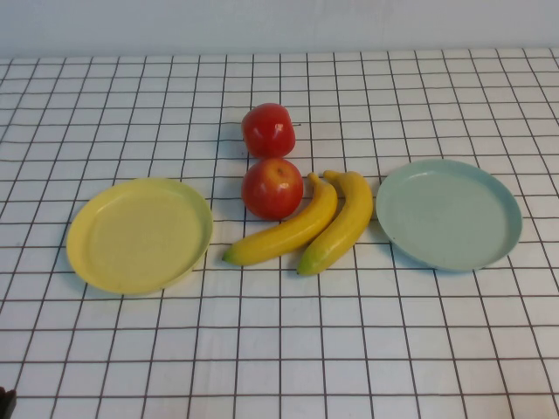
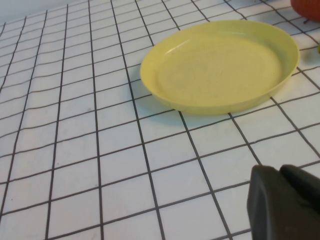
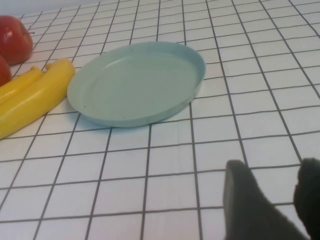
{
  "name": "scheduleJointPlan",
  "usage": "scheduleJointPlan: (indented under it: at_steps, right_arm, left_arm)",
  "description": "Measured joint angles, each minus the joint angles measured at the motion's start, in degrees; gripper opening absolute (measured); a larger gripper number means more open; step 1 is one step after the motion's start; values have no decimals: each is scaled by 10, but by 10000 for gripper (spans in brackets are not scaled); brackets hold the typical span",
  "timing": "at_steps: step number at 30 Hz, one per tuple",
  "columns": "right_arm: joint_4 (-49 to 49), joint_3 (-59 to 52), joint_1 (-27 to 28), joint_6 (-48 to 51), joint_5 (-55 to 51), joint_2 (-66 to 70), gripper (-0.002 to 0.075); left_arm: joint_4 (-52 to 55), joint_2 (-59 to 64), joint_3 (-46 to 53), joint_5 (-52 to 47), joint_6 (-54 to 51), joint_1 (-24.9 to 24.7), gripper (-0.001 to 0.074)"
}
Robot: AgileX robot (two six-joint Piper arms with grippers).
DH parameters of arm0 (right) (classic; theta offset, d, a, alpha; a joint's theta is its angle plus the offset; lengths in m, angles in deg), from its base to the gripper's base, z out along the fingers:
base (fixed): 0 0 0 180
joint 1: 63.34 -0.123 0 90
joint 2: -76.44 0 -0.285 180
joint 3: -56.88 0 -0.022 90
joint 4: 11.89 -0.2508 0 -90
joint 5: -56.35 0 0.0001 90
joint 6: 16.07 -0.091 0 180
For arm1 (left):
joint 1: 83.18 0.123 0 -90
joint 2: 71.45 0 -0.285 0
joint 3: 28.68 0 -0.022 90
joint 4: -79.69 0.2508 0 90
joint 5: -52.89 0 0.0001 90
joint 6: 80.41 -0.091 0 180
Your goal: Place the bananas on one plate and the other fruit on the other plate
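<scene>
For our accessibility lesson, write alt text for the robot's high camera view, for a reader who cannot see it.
Two bananas and two red apples lie mid-table between an empty yellow plate on the left and an empty pale blue-green plate on the right. The cloth is white with black grid lines; a dark gripper edge shows at the bottom left.

Bright even light, soft shadows, glare on apples

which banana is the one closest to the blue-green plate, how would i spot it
Find the pale blue-green plate on the robot's right of the checked table. Two bananas lie side by side just left of it. The right banana has its top end almost at the plate's rim; the left banana lies beside an apple.
</scene>
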Motion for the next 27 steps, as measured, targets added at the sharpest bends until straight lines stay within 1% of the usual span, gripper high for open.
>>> scheduleJointPlan:
  at_steps: [24, 25, 27]
  right_arm:
    - [0, 0, 0, 0, 0, 0, 211]
    - [0, 0, 0, 0, 0, 0, 211]
    - [0, 0, 0, 0, 0, 0, 211]
  left_arm:
    - [-2, 0, 0, 5, 1, 0, 1]
    - [-20, 0, 0, 14, 7, 0, 1]
    - [-91, 0, 1, 52, 45, 0, 1]
